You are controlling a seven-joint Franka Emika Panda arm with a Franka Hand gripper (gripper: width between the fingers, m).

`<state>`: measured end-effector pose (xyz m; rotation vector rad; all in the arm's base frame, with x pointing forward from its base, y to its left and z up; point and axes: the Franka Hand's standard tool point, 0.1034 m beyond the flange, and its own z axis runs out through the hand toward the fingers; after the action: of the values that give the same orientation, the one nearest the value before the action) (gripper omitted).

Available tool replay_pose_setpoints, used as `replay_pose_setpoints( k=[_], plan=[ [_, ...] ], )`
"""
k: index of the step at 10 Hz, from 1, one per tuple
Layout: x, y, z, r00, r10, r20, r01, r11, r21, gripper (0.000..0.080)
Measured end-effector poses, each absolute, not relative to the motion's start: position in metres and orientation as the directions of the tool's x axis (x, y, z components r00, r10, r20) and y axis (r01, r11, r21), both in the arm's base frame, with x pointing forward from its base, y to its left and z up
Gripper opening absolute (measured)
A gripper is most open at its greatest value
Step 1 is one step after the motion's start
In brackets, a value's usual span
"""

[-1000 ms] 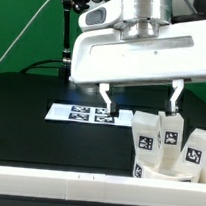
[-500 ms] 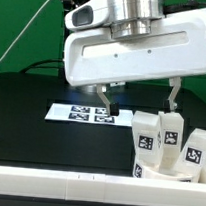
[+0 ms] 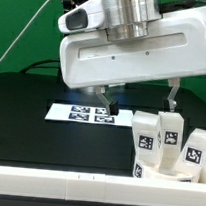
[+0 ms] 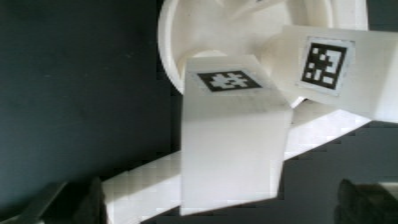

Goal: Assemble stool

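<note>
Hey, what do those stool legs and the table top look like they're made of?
Stool legs: probably white plastic, matte and evenly coloured with crisp moulded edges; square tags look like printed stickers. Table top: a black, non-glossy surface, maybe cloth or a mat; hard to tell.

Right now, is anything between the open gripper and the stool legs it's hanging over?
Nothing visible stands in the way. The gripper hangs open above the cluster of stool legs, with only air below its fingers. In the wrist view one leg lies directly beneath, crossing another leg and the ring seat.
</note>
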<state>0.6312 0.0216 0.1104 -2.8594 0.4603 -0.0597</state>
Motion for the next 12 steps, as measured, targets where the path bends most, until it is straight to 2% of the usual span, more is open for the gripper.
replay_pose_setpoints(
  k=[3,7,9,12],
  plan=[
    [0.633,0.028,0.109,0.999,0.014,0.052,0.023,-0.985,-0.172,0.0649],
    [0.632,0.027,0.105,0.970,0.231,0.073,0.239,-0.958,-0.156,0.0649],
    [0.635,0.033,0.104,0.921,0.374,0.109,0.385,-0.917,-0.106,0.0649],
    [0.635,0.036,0.104,0.838,0.534,0.112,0.543,-0.836,-0.078,0.0649]
  ],
)
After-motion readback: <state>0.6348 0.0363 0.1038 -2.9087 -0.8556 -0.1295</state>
